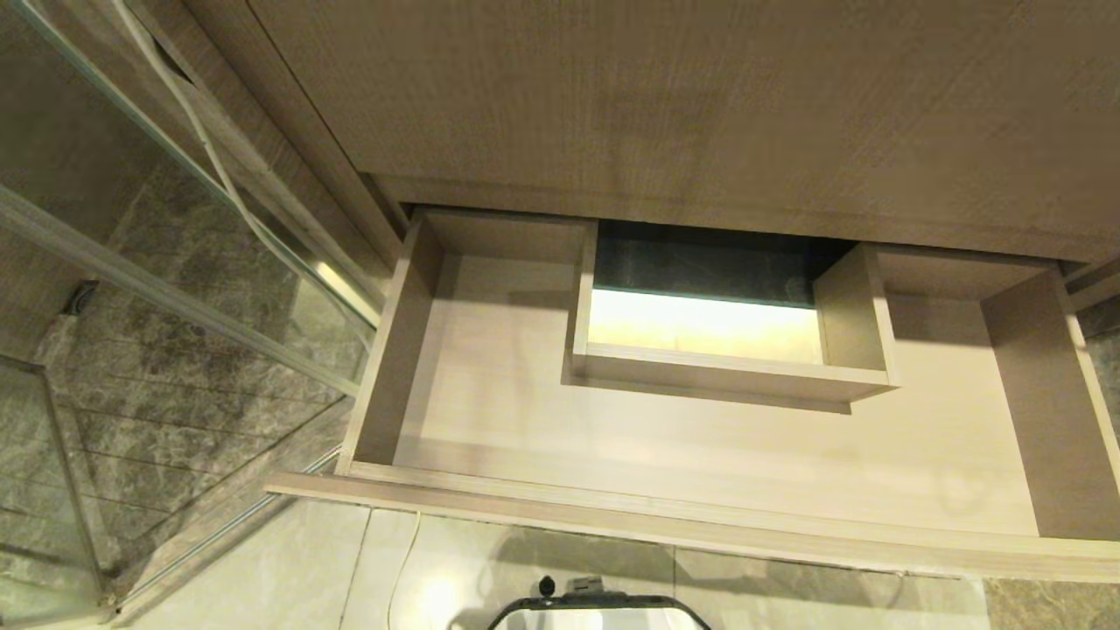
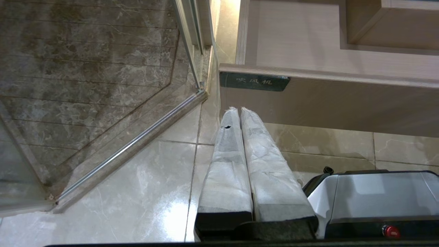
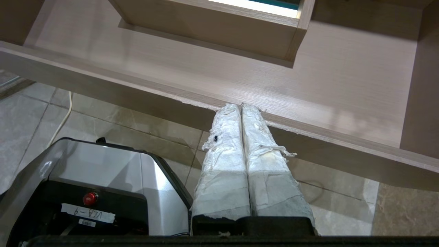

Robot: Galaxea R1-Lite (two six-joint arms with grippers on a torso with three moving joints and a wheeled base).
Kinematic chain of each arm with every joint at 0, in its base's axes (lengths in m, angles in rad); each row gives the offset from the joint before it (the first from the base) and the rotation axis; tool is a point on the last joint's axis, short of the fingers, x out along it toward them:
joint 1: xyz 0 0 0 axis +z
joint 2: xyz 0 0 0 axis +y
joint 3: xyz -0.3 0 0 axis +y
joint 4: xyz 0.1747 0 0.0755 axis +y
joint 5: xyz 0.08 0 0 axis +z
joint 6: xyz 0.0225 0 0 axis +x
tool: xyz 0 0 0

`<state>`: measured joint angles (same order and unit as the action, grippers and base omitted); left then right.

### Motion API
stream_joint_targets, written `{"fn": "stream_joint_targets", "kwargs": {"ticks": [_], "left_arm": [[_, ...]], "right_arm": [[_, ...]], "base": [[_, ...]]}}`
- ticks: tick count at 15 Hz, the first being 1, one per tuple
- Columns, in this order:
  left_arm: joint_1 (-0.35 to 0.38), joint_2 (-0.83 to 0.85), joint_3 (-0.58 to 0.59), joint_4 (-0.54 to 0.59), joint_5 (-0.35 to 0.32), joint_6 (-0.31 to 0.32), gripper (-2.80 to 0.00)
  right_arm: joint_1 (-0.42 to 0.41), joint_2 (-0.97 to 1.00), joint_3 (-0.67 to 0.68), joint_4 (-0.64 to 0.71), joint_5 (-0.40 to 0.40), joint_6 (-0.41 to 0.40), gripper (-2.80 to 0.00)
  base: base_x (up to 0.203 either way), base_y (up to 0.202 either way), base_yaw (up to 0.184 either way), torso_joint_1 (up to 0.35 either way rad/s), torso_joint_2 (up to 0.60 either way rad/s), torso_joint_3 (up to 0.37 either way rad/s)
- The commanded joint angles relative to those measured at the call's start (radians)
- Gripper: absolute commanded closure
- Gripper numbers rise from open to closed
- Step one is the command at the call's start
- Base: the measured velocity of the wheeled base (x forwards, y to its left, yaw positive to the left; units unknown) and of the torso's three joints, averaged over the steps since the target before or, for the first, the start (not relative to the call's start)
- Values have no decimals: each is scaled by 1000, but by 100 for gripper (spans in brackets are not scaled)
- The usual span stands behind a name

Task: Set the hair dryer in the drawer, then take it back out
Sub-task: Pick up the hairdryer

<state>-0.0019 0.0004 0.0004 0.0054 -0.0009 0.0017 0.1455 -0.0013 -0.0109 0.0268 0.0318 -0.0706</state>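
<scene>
Grippers: left gripper and right gripper both hanging low with fingers pressed together, gripping nothing; wide shallow light-beige wood-grain drawer standing open, its U-shaped floor bare; hair dryer showing nowhere

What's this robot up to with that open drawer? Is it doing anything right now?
Nothing is being handled just now. The drawer stands pulled open and looks empty; no hair dryer shows anywhere. Both arms hang low in front of the drawer, over the floor: the left gripper near the drawer's labelled corner, the right gripper near its front edge. Both are shut and hold nothing. A thin white cable runs along the glass partition at left.
</scene>
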Motion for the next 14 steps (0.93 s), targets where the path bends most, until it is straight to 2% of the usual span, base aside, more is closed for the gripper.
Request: {"fn": "stream_joint_targets", "kwargs": {"ticks": [1,3,6,10,14], "left_arm": [[0,0,0,-1,1,0,0],[0,0,1,-1,1,0,0],[0,0,0,-1,-1,0,0],[0,0,1,-1,-1,0,0],[0,0,0,-1,-1,0,0]], "right_arm": [[0,-39,0,-1,0,2,0],[0,-39,0,-1,0,2,0],[0,-39,0,1,0,1,0],[0,-39,0,-1,0,-3,0],[0,-39,0,-1,0,-3,0]], "base": [[0,0,0,129,-212,-109],[0,0,0,130,-343,-171],[-3,7,-152,117,-334,-142],[2,9,-200,105,-47,-29],[-1,4,-49,9,-4,-1]]}}
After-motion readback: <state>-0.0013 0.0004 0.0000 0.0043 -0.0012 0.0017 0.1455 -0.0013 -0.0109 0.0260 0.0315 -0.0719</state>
